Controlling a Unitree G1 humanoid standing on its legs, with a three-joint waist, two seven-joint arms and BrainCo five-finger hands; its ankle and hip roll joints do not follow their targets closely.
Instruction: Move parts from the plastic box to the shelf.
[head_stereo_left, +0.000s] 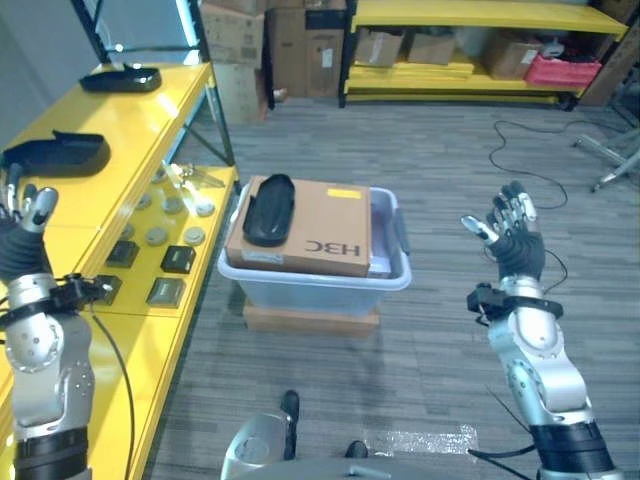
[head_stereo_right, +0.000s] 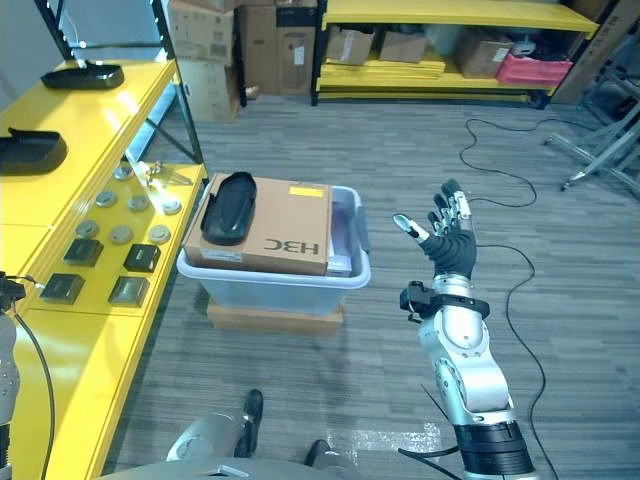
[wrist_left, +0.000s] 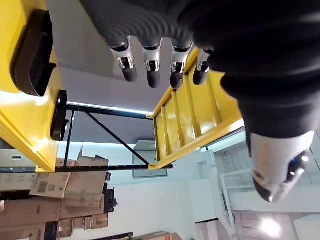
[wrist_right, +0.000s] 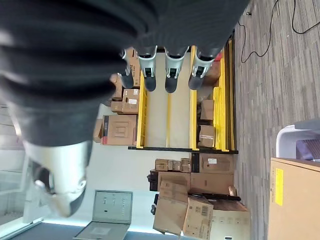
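1. On the cardboard box (head_stereo_left: 305, 226) that fills the plastic box (head_stereo_left: 315, 285), a black oblong part (head_stereo_left: 269, 209) lies flat, its long axis running away from the robot; just left stands the yellow shelf (head_stereo_left: 150, 130), with two more black parts.
2. Left hand (head_stereo_left: 22, 225) over the shelf, right hand (head_stereo_left: 512, 232) over the floor; both raised, fingers straight, empty.
3. The right wrist view adds a far yellow rack (wrist_right: 192, 107) with cartons.
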